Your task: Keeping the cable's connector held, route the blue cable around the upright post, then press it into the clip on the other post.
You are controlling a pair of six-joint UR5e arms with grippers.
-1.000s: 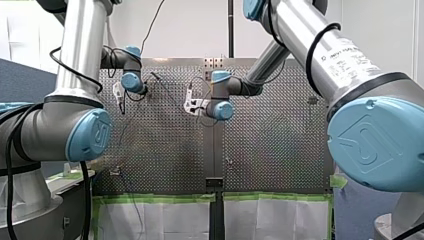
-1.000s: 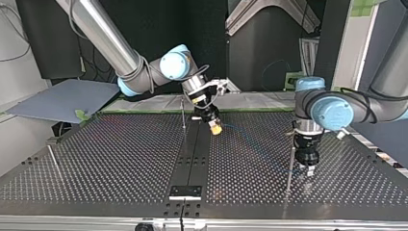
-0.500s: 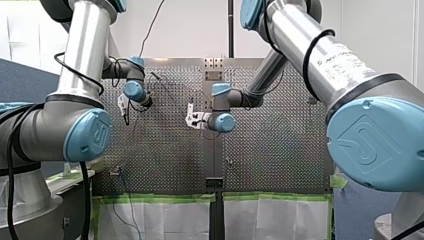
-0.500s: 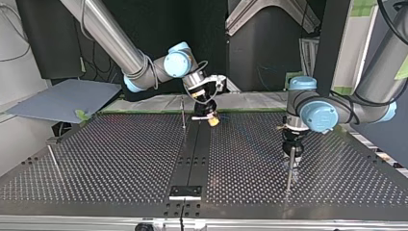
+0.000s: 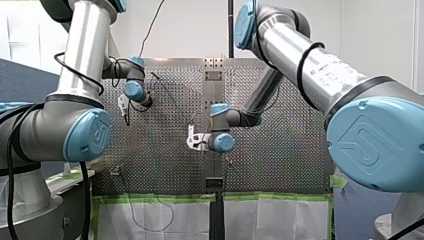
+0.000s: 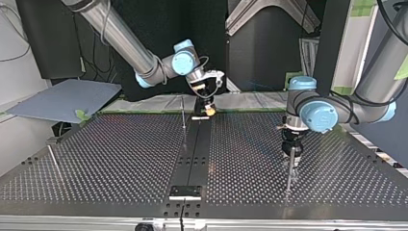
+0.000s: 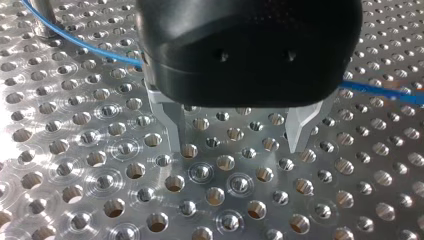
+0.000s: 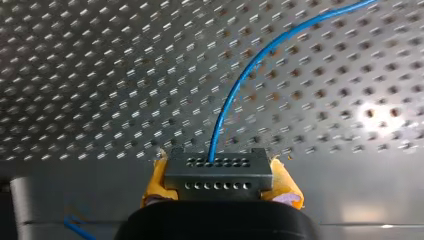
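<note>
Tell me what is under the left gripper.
Only bare perforated table lies under the open left gripper. The blue cable runs past behind it; the gripper's black body covers its middle stretch.

No word or number reads clearly. In the front view an embossed looped emblem stands on the blue joint cap of my left arm, and another on the larger blue cap of my right arm. A line of small dark print runs along my right arm's silver tube, too small to read.
</note>
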